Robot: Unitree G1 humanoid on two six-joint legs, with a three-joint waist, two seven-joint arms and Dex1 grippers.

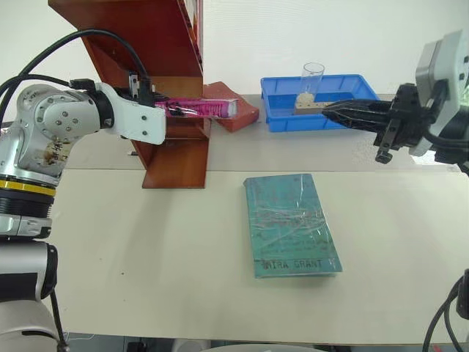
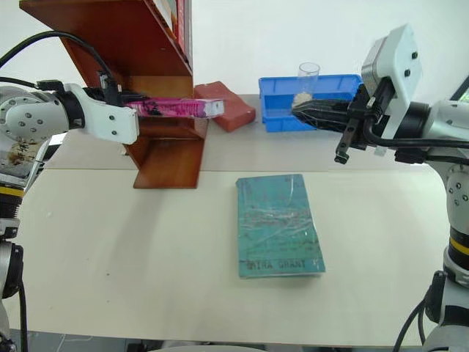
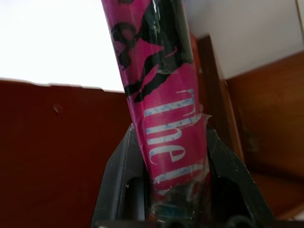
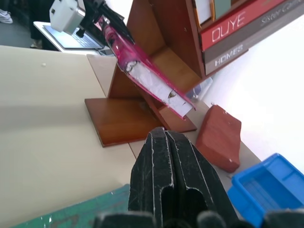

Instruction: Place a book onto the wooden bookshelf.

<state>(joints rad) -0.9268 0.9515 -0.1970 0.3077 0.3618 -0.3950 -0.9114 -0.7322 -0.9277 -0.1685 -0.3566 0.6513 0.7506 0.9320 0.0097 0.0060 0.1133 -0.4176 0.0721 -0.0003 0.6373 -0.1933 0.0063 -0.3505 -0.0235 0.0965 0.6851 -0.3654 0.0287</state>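
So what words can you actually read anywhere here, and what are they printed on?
"MIRA GRANT": bottom edge of the green book lying on the table.
"The": large pale letters on the pink book held in the left gripper; the rest is hidden.
"OUYE": spine of a red book on the bookshelf.
"HOMES": spine of the grey book below it; its further words are too blurred to read.
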